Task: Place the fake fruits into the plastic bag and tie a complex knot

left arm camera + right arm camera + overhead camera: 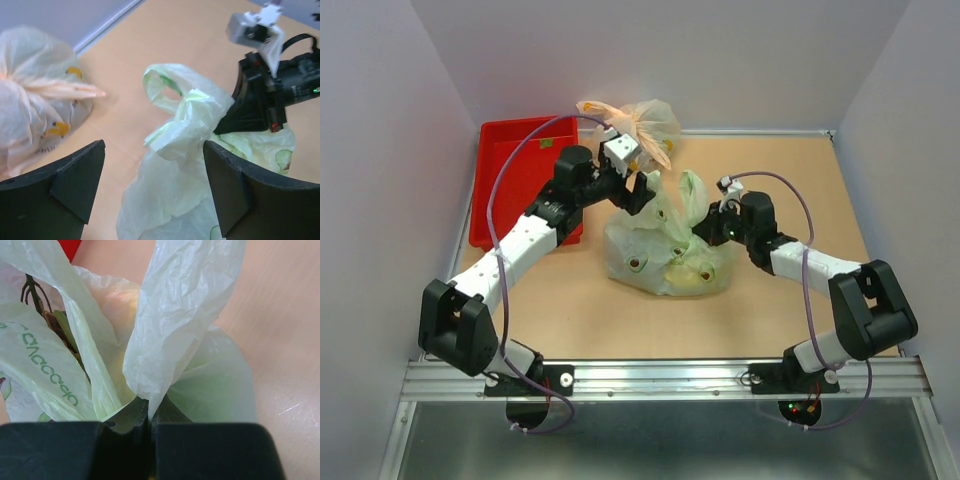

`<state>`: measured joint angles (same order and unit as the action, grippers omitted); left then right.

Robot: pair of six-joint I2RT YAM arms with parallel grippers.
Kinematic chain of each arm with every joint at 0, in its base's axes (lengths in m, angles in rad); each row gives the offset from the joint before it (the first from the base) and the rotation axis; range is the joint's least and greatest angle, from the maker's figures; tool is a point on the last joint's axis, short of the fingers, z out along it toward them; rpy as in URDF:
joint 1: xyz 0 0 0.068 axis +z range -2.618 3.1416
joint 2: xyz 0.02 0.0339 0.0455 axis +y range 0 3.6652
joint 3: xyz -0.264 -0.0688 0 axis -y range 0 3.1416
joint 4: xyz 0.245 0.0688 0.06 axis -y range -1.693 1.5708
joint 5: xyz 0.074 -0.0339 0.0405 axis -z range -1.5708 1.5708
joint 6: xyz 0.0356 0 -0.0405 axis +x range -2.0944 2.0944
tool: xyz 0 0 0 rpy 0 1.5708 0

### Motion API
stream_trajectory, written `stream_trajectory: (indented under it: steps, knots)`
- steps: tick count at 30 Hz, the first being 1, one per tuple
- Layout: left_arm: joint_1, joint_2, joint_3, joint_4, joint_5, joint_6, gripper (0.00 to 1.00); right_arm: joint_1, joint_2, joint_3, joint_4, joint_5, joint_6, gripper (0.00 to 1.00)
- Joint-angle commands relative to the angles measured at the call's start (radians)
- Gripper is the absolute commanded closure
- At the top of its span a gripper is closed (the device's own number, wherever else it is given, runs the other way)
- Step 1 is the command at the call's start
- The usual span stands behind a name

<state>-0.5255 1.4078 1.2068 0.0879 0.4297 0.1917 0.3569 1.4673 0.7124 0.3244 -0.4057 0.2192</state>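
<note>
The pale-green plastic bag [668, 258] sits mid-table, and its handle loops [186, 116] stand up loose; no knot is in view on it. The fake fruits show only dimly through the film: a yellowish shape [686, 281], plus a dark stem and an orange blur [118, 304]. My left gripper [645, 190] hangs over the bag's left top, jaws wide open, and a handle rises between its fingers [75, 180] untouched. From the right side my right gripper [706, 229] is shut on a strip of the bag's handle [186, 315], pinched at its fingertips [150, 412].
An orange-peach knotted bag [642, 124] with fruit inside lies behind the left gripper, also at the left of the left wrist view [35, 100]. A red tray [516, 180] stands at the back left. White walls close in the table on three sides.
</note>
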Motion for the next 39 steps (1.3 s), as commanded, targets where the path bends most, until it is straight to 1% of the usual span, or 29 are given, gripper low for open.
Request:
stream_trajectory:
  steps: [1,2,3,4,7,10,13,16,22,24,25,26,27,29,30,31,32,33,35,38,39]
  knots:
    - [0.081,-0.055,-0.107,0.14,0.142,-0.176,0.07,0.019,0.013,0.053,-0.011,-0.022,-0.058,1.0]
    - [0.087,-0.065,-0.131,0.176,0.168,-0.187,0.01,0.022,0.014,0.055,-0.013,-0.041,-0.078,0.99]
    - [0.087,-0.084,-0.156,0.196,0.202,-0.219,0.01,0.024,0.014,0.056,-0.015,-0.048,-0.086,1.0]
    - [0.09,-0.095,-0.202,0.217,0.277,-0.222,0.01,0.024,0.014,0.059,-0.016,-0.068,-0.108,1.0]
    - [0.087,-0.109,-0.278,0.303,0.349,-0.245,0.01,0.028,0.027,0.073,-0.019,-0.096,-0.121,1.0]
    - [0.085,-0.081,-0.308,0.314,0.342,-0.221,0.01,0.031,0.042,0.084,-0.027,-0.123,-0.142,1.0]
    - [0.084,-0.041,-0.329,0.397,0.351,-0.236,0.01,0.034,0.053,0.088,-0.025,-0.139,-0.168,1.0]
    - [0.058,0.012,-0.32,0.482,0.344,-0.247,0.01,0.037,0.062,0.096,-0.025,-0.163,-0.191,1.0]
    - [0.018,0.12,-0.285,0.535,0.29,-0.236,0.01,0.047,0.064,0.098,-0.031,-0.215,-0.254,1.0]
    - [0.013,0.16,-0.274,0.573,0.305,-0.236,0.01,0.054,0.064,0.094,-0.036,-0.225,-0.287,1.0]
    - [0.007,0.178,-0.25,0.575,0.305,-0.235,0.03,0.054,0.064,0.094,-0.039,-0.228,-0.297,1.0]
    - [-0.005,0.195,-0.236,0.576,0.317,-0.233,0.09,0.057,0.067,0.094,-0.042,-0.232,-0.307,1.0]
    - [-0.01,0.212,-0.224,0.585,0.333,-0.241,0.25,0.059,0.071,0.093,-0.045,-0.231,-0.325,1.0]
    - [-0.028,0.253,-0.197,0.593,0.342,-0.25,0.43,0.06,0.079,0.096,-0.048,-0.222,-0.336,1.0]
    - [-0.034,0.27,-0.199,0.605,0.339,-0.256,0.55,0.06,0.088,0.098,-0.051,-0.214,-0.339,1.0]
    - [-0.037,0.275,-0.204,0.615,0.339,-0.258,0.61,0.06,0.094,0.099,-0.051,-0.214,-0.34,1.0]
    - [-0.044,0.281,-0.21,0.621,0.337,-0.258,0.64,0.06,0.094,0.099,-0.053,-0.205,-0.348,1.0]
    - [-0.047,0.289,-0.219,0.624,0.327,-0.261,0.7,0.06,0.099,0.101,-0.053,-0.197,-0.35,1.0]
    - [-0.045,0.292,-0.231,0.628,0.32,-0.274,0.7,0.06,0.1,0.102,-0.051,-0.183,-0.35,1.0]
    - [-0.044,0.27,-0.25,0.613,0.293,-0.272,0.84,0.06,0.091,0.099,-0.053,-0.165,-0.343,1.0]
    - [-0.041,0.26,-0.253,0.599,0.293,-0.264,0.86,0.06,0.087,0.098,-0.054,-0.159,-0.34,1.0]
